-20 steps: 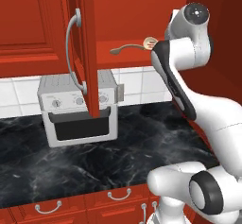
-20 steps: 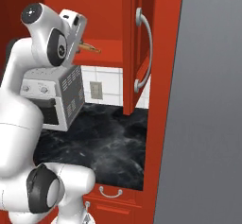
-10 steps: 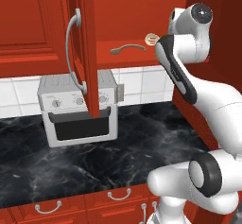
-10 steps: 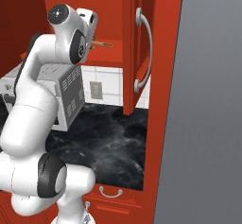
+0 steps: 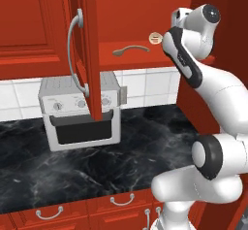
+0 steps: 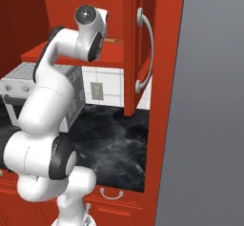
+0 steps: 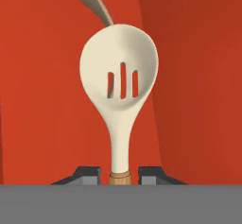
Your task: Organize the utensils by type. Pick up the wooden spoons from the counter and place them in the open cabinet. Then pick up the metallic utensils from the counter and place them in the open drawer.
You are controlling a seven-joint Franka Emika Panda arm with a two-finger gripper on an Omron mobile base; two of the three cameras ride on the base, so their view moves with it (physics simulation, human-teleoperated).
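Setting: red kitchen, black stone counter [image 5: 121, 151], toaster oven [image 5: 82, 110] standing below the open cabinet [image 5: 145, 59].
Gripper [image 7: 120, 173]: jaws being kept clamped on the slotted wooden spoon [image 7: 119, 86].
Change: spoon being carried deeper over the cabinet shelf, beside another spoon [image 5: 131, 50] lying there.
Meaning: release is judged close.

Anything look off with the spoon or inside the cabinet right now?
Nothing stands out. The gripper holds the slotted wooden spoon straight by its handle, inside the open cabinet, where another spoon already lies flat.
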